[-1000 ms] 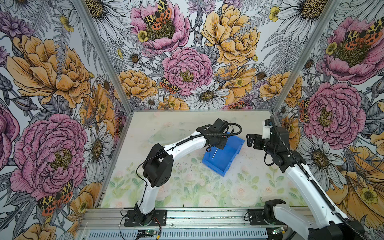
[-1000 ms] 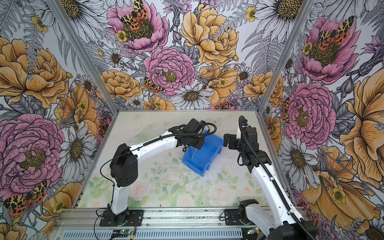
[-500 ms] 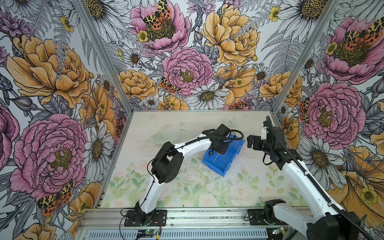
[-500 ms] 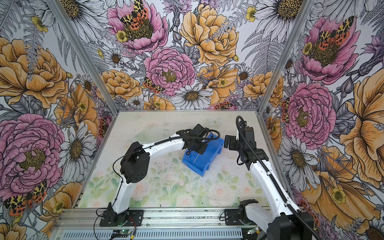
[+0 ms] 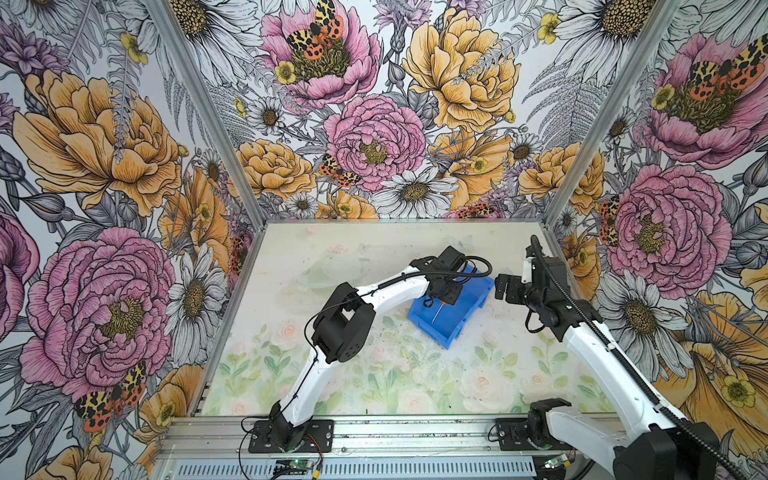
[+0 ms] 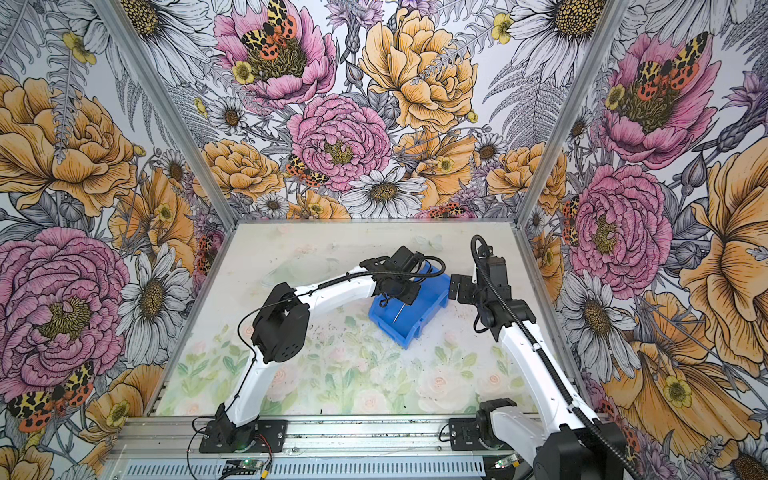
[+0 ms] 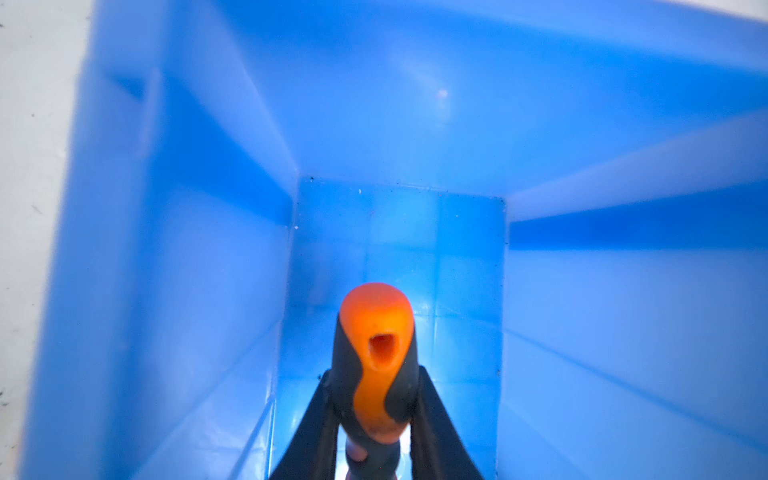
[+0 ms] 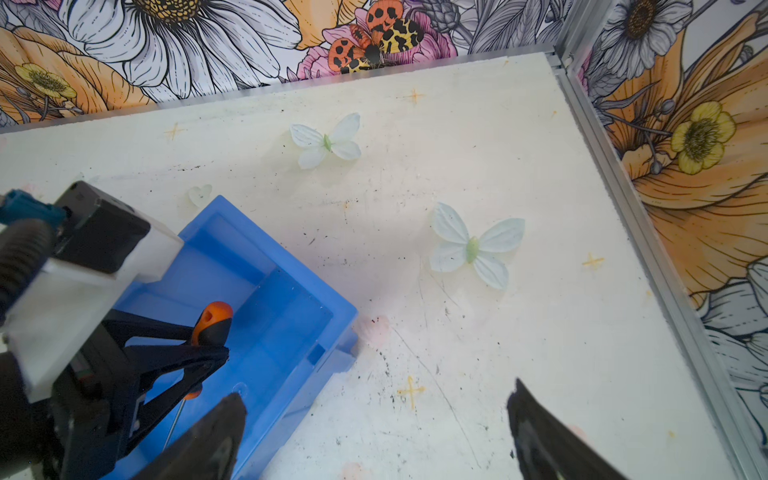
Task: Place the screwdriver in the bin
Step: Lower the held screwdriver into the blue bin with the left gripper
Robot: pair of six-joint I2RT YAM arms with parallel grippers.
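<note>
The blue bin (image 5: 469, 305) (image 6: 428, 305) lies near the middle right of the table in both top views. My left gripper (image 5: 441, 300) (image 6: 401, 300) hangs over the bin's inside, shut on the screwdriver's orange-and-black handle (image 7: 376, 365). The thin silver shaft (image 5: 434, 313) (image 6: 399, 313) points down toward the bin floor. In the right wrist view the handle (image 8: 212, 322) is clamped between the black left fingers (image 8: 174, 361) above the bin (image 8: 291, 299). My right gripper (image 5: 500, 286) (image 8: 376, 409) stands open and holds nothing, beside the bin's right wall.
Metal-framed floral walls close in the table on three sides (image 5: 552, 232). Pale butterfly prints (image 8: 476, 245) and dark specks mark the tabletop. A metal rail (image 5: 395, 432) with both arm bases runs along the front edge.
The left gripper has come down and toward the front over the bin with the screwdriver, its elbow swinging right. The right arm has shifted a little.
</note>
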